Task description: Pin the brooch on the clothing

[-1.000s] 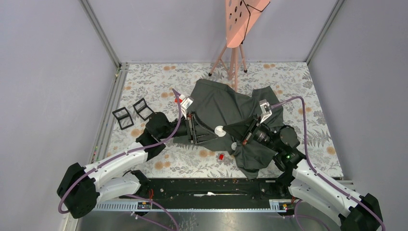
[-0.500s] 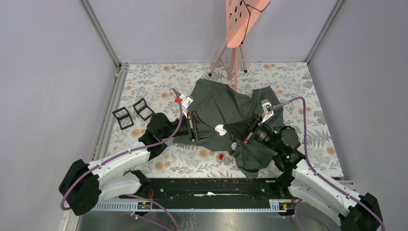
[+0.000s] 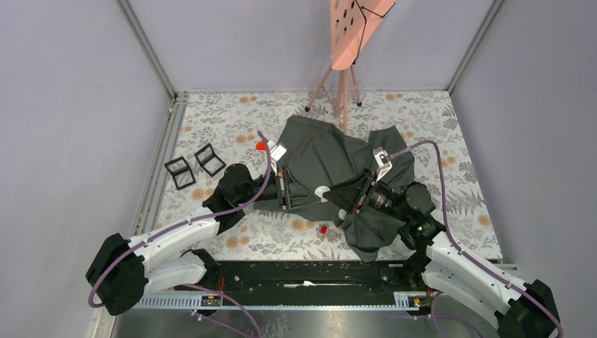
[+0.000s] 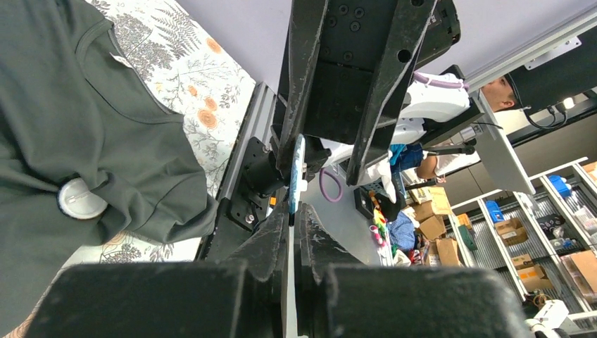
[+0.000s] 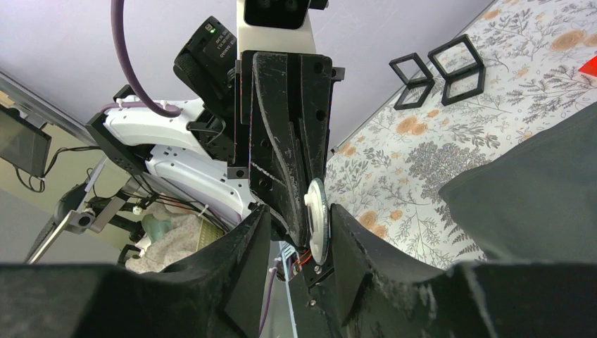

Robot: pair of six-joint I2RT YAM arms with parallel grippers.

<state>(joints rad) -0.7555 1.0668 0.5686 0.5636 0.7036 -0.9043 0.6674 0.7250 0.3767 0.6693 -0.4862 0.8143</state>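
Brooch point(image 3: 321, 190) is what I take the small white round disc to be. You see it lifted well above the middle of the dark grey T-shirt point(image 3: 320, 148), at the place where both arms meet. The left gripper point(image 4: 292, 211) has its jaws almost closed and pinches the disc by its flat sides, so from the left wrist only a thin pale edge shows. The right gripper point(image 5: 299, 211) has its jaws spread apart. They stand on both sides of the left tips and grip nothing.

Compared with one second ago, the two grippers have hardly moved, and the disc is still visible from above. In my judgement you are preparing a hand-over or opening the clasp, and the pinning itself is not yet done.

A second white disc point(image 3: 342, 213) lies on the shirt below them, in the same place as before. Whether it is the back part of the brooch, I cannot tell. The shirt lies crumpled on the flowered tabletop point(image 3: 225, 116), so you will probably need flatter fabric under the tips.
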